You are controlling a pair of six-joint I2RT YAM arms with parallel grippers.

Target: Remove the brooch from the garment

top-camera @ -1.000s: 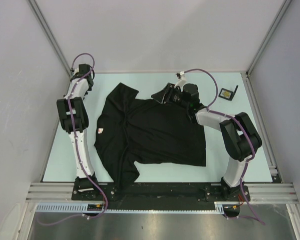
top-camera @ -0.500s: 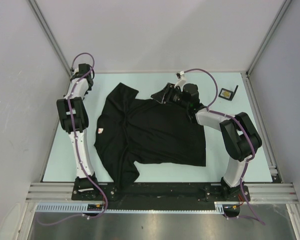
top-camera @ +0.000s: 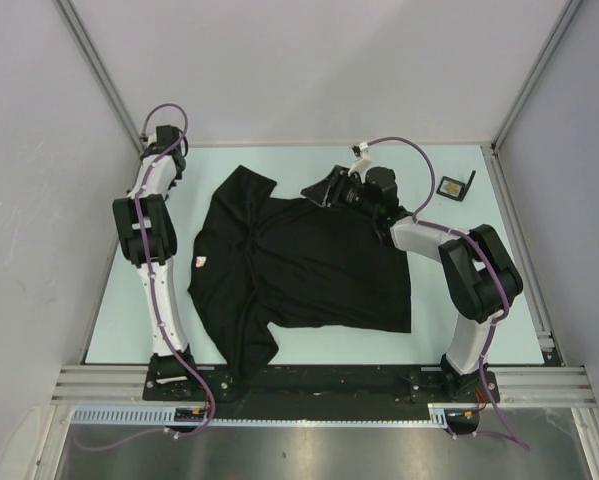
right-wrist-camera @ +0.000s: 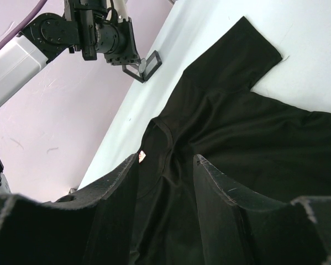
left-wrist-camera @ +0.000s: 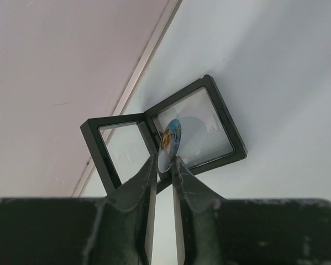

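In the left wrist view a small oval brooch (left-wrist-camera: 171, 138), blue with orange, stands on edge over an open black display case (left-wrist-camera: 228, 114). Its lower end lies between the tips of my left gripper (left-wrist-camera: 165, 161). The jaws stand a narrow gap apart, and whether they still pinch it does not show. This gripper (top-camera: 169, 150) is at the table's far left corner, off the garment. The garment (top-camera: 309, 265) is a black T-shirt spread flat mid-table, with a white-and-red label (top-camera: 201, 260) at the neckline. My right gripper (right-wrist-camera: 165, 160) hangs open over the garment (right-wrist-camera: 253, 127), empty.
A second open black case (top-camera: 454, 187) sits at the back right corner of the pale table (top-camera: 479, 310). Grey walls and metal rails close the workspace on three sides. The right wrist view shows the left arm's gripper (right-wrist-camera: 118, 41) over its case (right-wrist-camera: 146, 65).
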